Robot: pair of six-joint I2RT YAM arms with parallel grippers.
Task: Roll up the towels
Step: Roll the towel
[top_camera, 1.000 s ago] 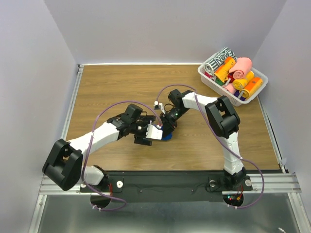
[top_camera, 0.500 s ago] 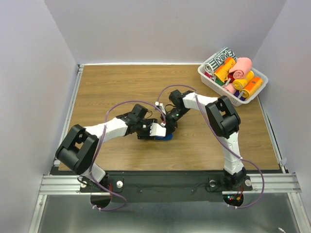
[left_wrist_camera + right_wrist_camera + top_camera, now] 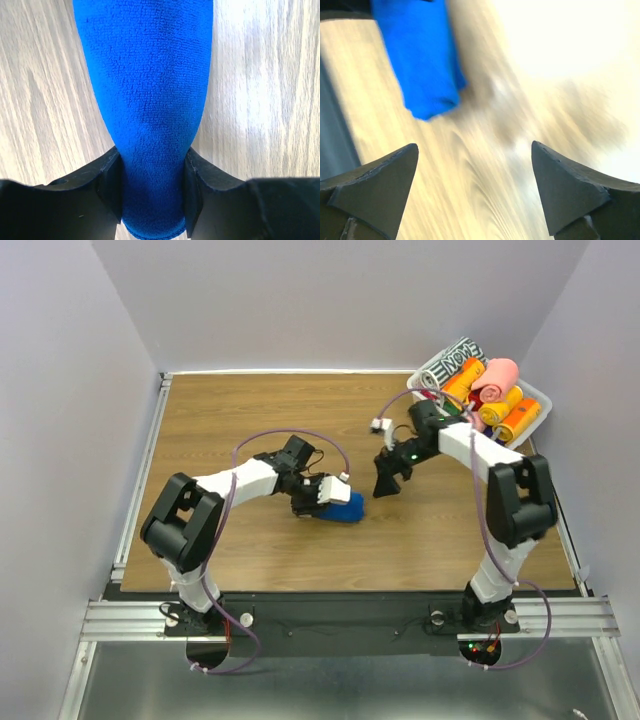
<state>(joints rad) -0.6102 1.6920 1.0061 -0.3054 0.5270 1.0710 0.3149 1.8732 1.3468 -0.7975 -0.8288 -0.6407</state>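
The royal blue towel point(image 3: 348, 511) lies rolled up on the wooden table near the middle. My left gripper point(image 3: 336, 500) is shut on it. In the left wrist view the blue towel point(image 3: 149, 95) runs away from me as a tight roll, its near end pinched between both fingers point(image 3: 111, 182) of the left gripper point(image 3: 152, 187). My right gripper point(image 3: 384, 484) hangs open to the right of the roll, apart from it. In the right wrist view the right gripper point(image 3: 475, 157) has only blurred table between its tips, and the blue towel point(image 3: 417, 65) sits at upper left. A salmon pink towel point(image 3: 498, 377) lies rolled in the basket.
A white basket point(image 3: 447, 418) at the back right corner holds several rolls: orange ones, a black-and-white patterned one point(image 3: 452, 362) and the pink one. Grey walls close in the table on the left, back and right sides.
The right gripper has let go of the blue roll, opened wide and pulled away to the right. The left gripper has closed onto the roll.
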